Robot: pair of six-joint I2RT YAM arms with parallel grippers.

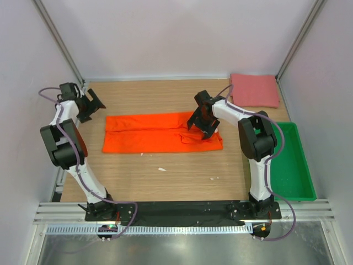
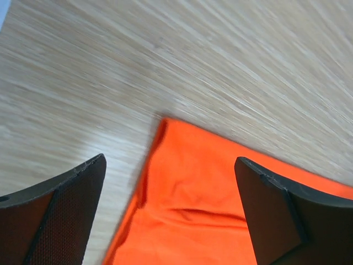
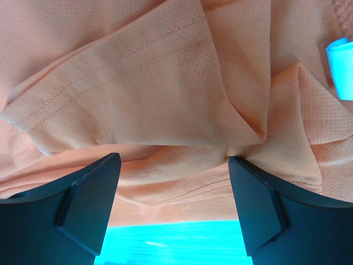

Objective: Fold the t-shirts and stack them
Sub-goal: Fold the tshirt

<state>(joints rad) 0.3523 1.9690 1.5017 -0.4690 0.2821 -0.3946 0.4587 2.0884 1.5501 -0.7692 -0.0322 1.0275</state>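
Note:
The bright orange t-shirt (image 1: 154,134) lies across the middle of the table, folded into a long band. My left gripper (image 1: 92,107) hovers open just off its left end. In the left wrist view the shirt's corner (image 2: 209,193) lies below and between the wide-apart fingers (image 2: 60,212), untouched. My right gripper (image 1: 201,128) is low over the shirt's rumpled right end. In the right wrist view the jaws stand open around (image 3: 174,201), and the bunched cloth with a sleeve hem (image 3: 165,83) lies right beneath them. The dull pink-red t-shirt (image 1: 255,90) sits folded at the back right corner.
A green plastic tray (image 1: 295,171) stands along the table's right edge, beside the right arm. Two small white scraps (image 1: 161,169) lie on the wood in front of the orange shirt. Walls and metal posts close in the back and sides.

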